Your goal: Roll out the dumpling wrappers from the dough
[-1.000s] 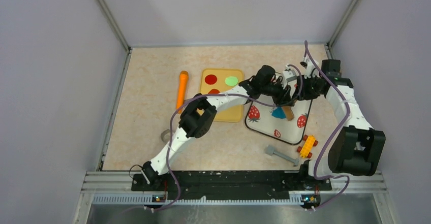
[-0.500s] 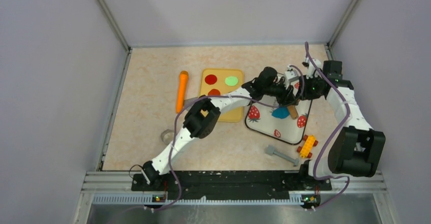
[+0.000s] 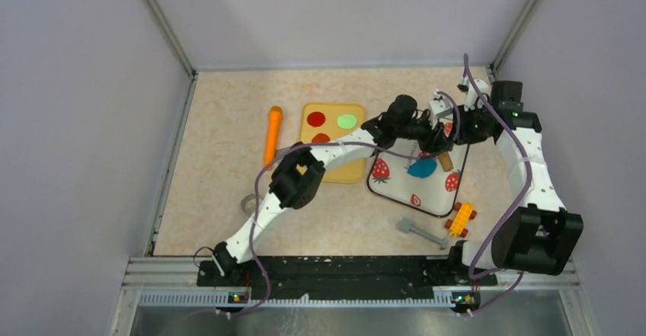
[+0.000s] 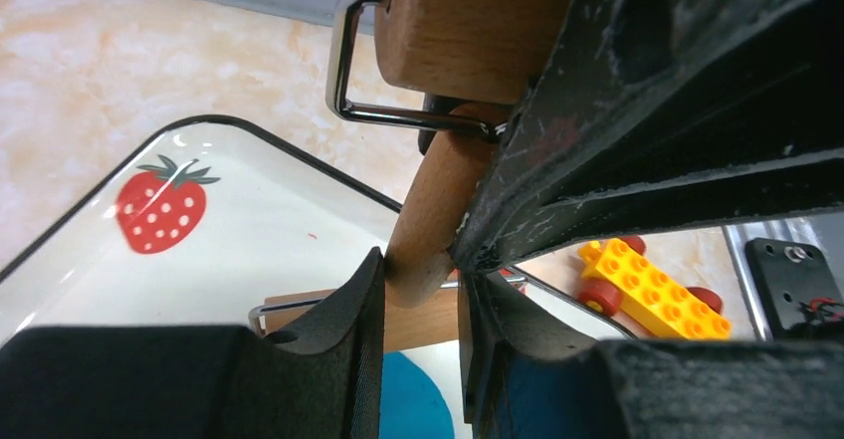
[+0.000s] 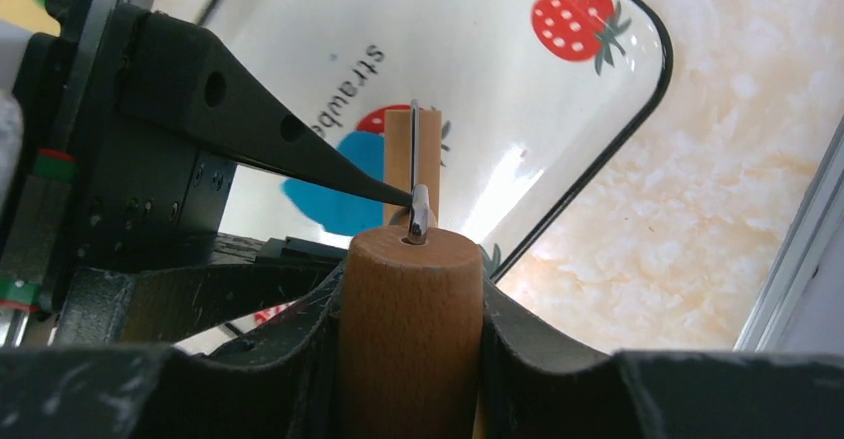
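The blue dough [image 3: 421, 168] lies as a flattened patch in the middle of the white strawberry tray [image 3: 415, 196]. It also shows in the left wrist view [image 4: 410, 401] and in the right wrist view [image 5: 333, 203]. A wooden rolling pin tool [image 3: 444, 157] holds its small roller in the air just right of the dough. My left gripper [image 3: 428, 135] is shut on the tool's thin wooden handle [image 4: 439, 200]. My right gripper [image 3: 451, 132] is shut on the tool's thick upper wooden cylinder [image 5: 413, 310]. I see no clean round blue wrapper.
A yellow board [image 3: 349, 171] with red and green discs [image 3: 346, 121] lies left of the tray. An orange stick [image 3: 272, 134] lies further left. A grey tool [image 3: 420, 232] and a yellow toy car [image 3: 461, 218] lie near the tray's front corner.
Both grippers and the roller have moved back toward the tray's far edge. The roller has come off the dough, which now shows wider and flatter.
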Controlling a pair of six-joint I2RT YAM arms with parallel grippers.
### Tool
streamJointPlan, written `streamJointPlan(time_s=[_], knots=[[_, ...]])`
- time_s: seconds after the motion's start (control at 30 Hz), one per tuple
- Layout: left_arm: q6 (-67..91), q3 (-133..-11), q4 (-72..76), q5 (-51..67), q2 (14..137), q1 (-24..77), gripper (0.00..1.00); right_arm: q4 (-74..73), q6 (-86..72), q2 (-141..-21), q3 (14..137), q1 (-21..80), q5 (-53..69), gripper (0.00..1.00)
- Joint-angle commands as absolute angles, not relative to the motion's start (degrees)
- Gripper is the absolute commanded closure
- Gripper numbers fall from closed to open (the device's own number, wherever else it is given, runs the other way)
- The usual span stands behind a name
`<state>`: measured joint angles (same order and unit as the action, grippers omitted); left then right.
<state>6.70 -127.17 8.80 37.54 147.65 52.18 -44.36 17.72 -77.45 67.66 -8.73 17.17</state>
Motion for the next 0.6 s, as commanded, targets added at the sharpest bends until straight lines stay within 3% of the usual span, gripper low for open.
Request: streamJointPlan(time_s=[0.0,0.27,0.57], knots=[[5.2,-119.7,11.4,31.6,134.5,48.9,1.00,-55.3,18.7,-71.7,72.0,-7.1,23.7,1.00],[2.2,-112.2,8.7,33.8,133.6,48.7,1.00,-47.9,19.7,-72.8,63.6,-6.5,23.0,1.00],[3.6,-124.8,4.3,31.9,147.6,49.0,1.00,-40.7,22.4,-76.3,55.3,-6.4,18.9,1.00]])
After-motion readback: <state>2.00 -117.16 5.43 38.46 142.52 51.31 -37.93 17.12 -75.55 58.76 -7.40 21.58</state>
